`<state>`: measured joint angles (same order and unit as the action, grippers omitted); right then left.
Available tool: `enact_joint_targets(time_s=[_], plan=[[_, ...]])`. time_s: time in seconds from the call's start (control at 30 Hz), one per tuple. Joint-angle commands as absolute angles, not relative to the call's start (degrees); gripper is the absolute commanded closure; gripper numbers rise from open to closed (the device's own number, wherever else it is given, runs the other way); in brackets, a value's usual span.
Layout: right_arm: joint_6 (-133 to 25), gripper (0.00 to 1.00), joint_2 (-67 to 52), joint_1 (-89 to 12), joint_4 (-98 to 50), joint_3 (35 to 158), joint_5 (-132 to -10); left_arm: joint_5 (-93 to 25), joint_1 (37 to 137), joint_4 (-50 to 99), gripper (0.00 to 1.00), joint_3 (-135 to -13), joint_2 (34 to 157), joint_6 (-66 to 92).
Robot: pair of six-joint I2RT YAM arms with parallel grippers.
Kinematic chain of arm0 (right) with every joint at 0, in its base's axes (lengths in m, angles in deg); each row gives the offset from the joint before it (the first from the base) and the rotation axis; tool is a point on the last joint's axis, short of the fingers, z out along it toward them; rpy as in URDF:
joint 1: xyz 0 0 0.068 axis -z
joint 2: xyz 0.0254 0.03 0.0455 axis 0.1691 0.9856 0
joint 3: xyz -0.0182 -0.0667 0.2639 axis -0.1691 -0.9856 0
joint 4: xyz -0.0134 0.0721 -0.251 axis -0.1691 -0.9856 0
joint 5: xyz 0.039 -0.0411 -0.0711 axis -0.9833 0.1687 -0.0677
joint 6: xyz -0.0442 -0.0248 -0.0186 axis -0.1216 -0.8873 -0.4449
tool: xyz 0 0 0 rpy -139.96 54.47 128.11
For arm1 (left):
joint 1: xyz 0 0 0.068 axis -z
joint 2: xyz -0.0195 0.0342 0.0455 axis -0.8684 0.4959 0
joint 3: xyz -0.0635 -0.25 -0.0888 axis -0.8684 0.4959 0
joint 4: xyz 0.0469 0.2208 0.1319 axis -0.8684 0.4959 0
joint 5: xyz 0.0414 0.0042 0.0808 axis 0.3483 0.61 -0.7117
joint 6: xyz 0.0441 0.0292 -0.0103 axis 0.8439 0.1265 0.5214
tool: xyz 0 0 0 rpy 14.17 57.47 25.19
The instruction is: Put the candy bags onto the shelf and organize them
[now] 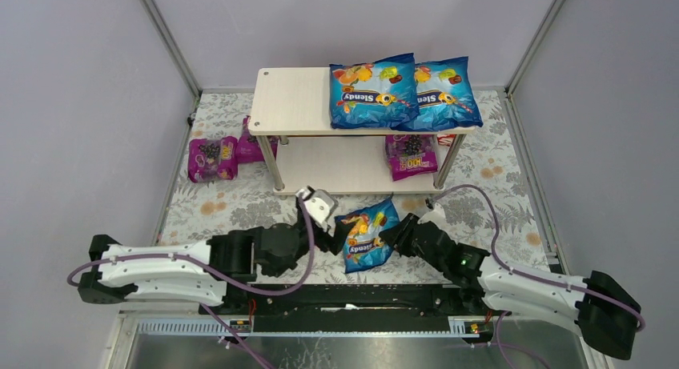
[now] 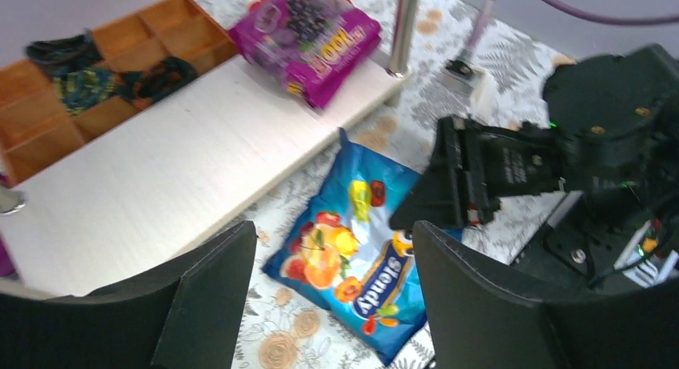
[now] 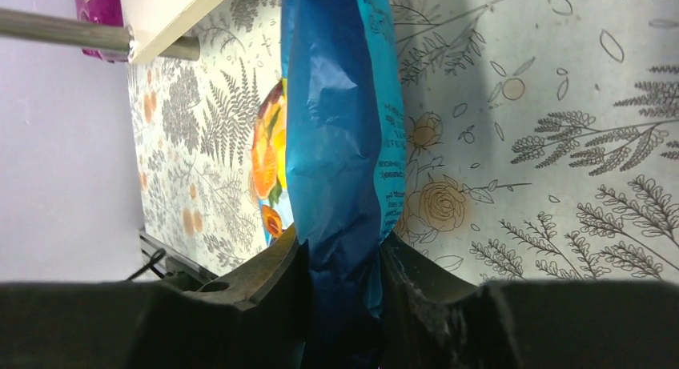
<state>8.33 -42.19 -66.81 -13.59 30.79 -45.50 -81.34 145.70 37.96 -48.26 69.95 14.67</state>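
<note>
Blue bag (image 1: 364,237), long axis diagonal, pinched by right tool (image 3: 339,273)

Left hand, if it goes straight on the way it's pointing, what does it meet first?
Most likely the blue Slendy bag on the mat, framed by the open left hand; the right hand pinches its edge.

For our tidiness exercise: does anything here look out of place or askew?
Two magenta bags lie on the floral table left of the shelf, not on it; the top blue bags overlap, crowded at its right end.
</note>
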Motion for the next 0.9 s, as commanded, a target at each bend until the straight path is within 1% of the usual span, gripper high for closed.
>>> enact_joint_targets(time_s=[0.0, 0.23, 0.37, 0.53, 0.7, 0.77, 0.87], plan=[[-2.98, 1.00, -48.45, -67.20, -21.71, 37.67, -45.52, -88.21, 144.30, 38.50, 0.23, -49.86, 64.62, 16.87], [-11.39, 1.00, -57.86, -67.17, -34.82, 46.56, -51.21, -93.81, 142.42, 41.46, 0.19, -47.50, 57.12, 14.32], [-14.23, 1.00, -59.10, -67.20, -40.05, 54.22, -56.73, -96.49, 142.37, 45.41, 0.18, -49.30, 53.05, 13.80], [-16.02, 1.00, -56.67, -67.17, -40.14, 62.44, -68.40, -102.85, 142.37, 48.63, 0.17, -52.52, 48.89, 16.33], [-17.99, 1.00, -50.44, -67.21, -38.81, 72.29, -79.16, -110.70, 142.36, 48.17, 0.17, -54.53, 45.16, 19.57], [-18.27, 1.00, -47.92, -67.21, -37.95, 76.64, -82.49, -113.75, 142.36, 46.20, 0.17, -53.40, 42.80, 20.76], [-18.99, 1.00, -44.74, -67.21, -36.71, 84.47, -85.47, -114.45, 142.36, 43.17, 0.17, -50.47, 37.73, 21.87]])
